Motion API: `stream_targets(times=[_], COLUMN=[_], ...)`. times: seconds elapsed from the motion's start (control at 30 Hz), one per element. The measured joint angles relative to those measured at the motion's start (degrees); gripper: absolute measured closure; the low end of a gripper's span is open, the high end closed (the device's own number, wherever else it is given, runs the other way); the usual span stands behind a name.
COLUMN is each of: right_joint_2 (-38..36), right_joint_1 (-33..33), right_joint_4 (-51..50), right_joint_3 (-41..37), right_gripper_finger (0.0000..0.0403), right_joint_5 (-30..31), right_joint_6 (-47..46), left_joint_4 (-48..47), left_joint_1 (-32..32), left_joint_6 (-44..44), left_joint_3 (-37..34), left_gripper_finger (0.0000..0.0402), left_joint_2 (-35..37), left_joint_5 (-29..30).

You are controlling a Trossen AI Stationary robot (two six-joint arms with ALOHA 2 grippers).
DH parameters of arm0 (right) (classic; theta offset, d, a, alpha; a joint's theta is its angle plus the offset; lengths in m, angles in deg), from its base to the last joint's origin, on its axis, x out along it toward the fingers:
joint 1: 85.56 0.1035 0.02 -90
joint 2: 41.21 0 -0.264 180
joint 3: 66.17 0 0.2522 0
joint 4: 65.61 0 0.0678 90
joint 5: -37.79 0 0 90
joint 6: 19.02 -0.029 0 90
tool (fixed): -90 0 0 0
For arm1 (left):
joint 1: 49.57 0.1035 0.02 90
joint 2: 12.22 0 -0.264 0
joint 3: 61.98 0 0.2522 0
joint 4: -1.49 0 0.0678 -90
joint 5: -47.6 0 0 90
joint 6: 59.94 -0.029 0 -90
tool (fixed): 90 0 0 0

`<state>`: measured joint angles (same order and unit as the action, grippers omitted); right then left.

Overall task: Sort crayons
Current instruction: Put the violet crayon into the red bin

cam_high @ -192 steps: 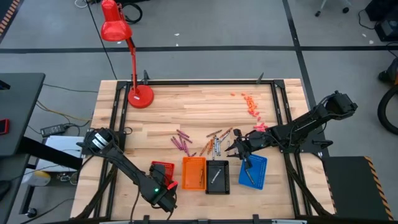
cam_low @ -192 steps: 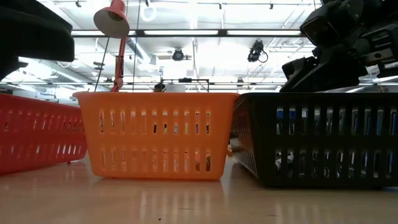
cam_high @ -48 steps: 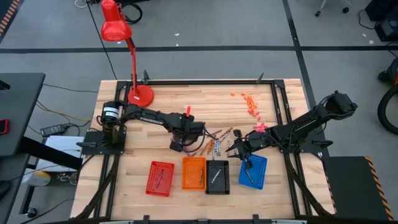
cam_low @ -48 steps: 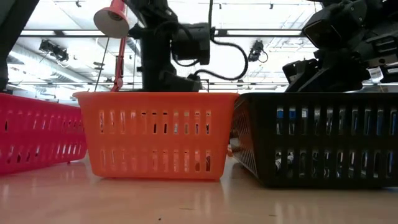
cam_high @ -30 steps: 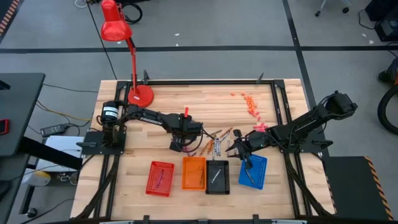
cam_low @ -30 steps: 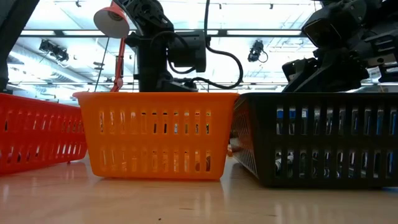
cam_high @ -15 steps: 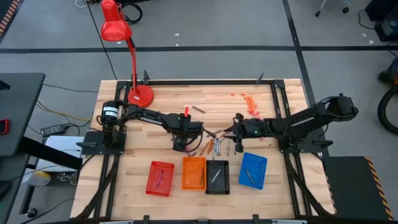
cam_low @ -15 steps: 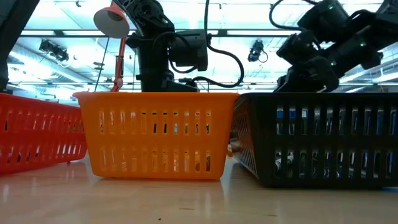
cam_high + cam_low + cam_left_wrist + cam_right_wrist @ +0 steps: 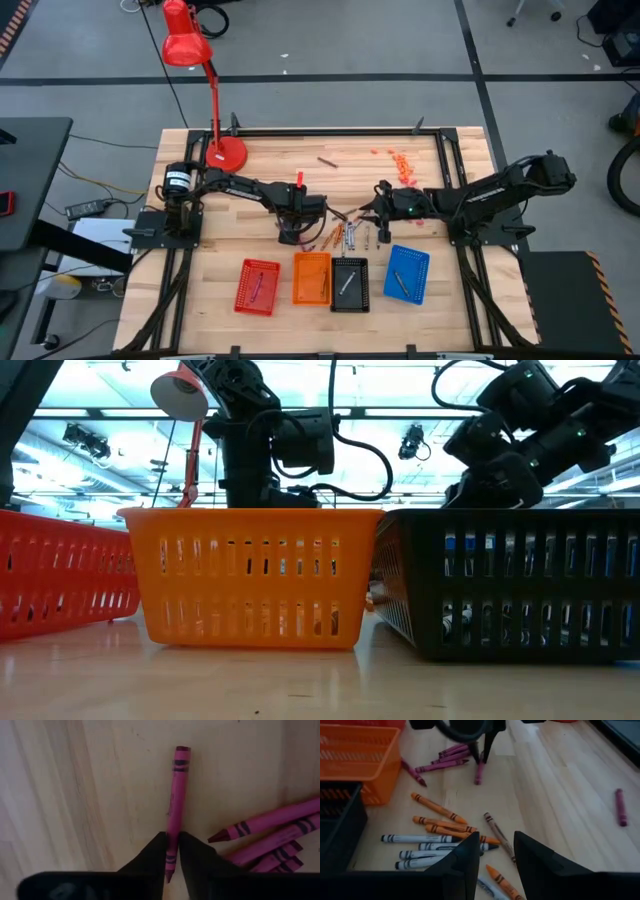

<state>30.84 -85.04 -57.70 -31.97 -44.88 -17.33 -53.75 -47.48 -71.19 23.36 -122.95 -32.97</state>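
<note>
Four mesh trays stood in a row along the near edge of the table [image 9: 250, 160] — the red tray [image 9: 257, 287], orange tray [image 9: 311, 278], black tray [image 9: 349, 284] and blue tray [image 9: 405, 273] — while the loose crayons [image 9: 345, 233] lay in a scatter just behind them, mid-table. The left gripper [image 9: 171, 851] was down on the wood at the maroon cluster, its two dark fingers pinching one magenta crayon [image 9: 174, 810] by its pointed end, with the long body sticking out ahead and flat on the table. More magenta crayons [image 9: 270, 832] lay just beside it. The right gripper [image 9: 495, 851] hovered over the orange and white crayons [image 9: 437, 832], fingers spread, holding nothing. One stray maroon crayon [image 9: 326, 160] sat well apart, toward the far side. The risk, I'd say: a grip that near the tip could let the crayon pivot or slip on the lift, and the two grippers were working near each other.
</note>
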Motion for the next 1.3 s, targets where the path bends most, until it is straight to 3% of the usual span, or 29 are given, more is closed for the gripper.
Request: stream_targets(times=[0.23,0.63,1.03,1.3], right_joint_2=[0.0,0.0,0.0,0.0], right_joint_1=[0.53,0.55,0.55,0.55], right_joint_4=[-2.25,-2.51,-2.5,-2.27], right_joint_3=[0.0,0.0,0.0,0.0], right_gripper_finger=[0.0278,0.0278,0.0278,0.0278], right_joint_5=[-0.26,-2.51,-2.51,-2.51], right_joint_6=[-0.5,-0.7,-0.68,-0.66], left_joint_4=[0.07,0.28,-3.23,-3.18], left_joint_1=[-0.01,0.0,-0.44,-0.43], left_joint_6=[0.44,2.74,2.96,2.27], left_joint_3=[0.26,0.15,3.63,6.07], left_gripper_finger=[0.039,0.0391,0.0304,0.029], left_joint_2=[0.27,0.2,-0.28,-0.22], left_joint_5=[-1.37,-1.6,-2.14,-1.84])
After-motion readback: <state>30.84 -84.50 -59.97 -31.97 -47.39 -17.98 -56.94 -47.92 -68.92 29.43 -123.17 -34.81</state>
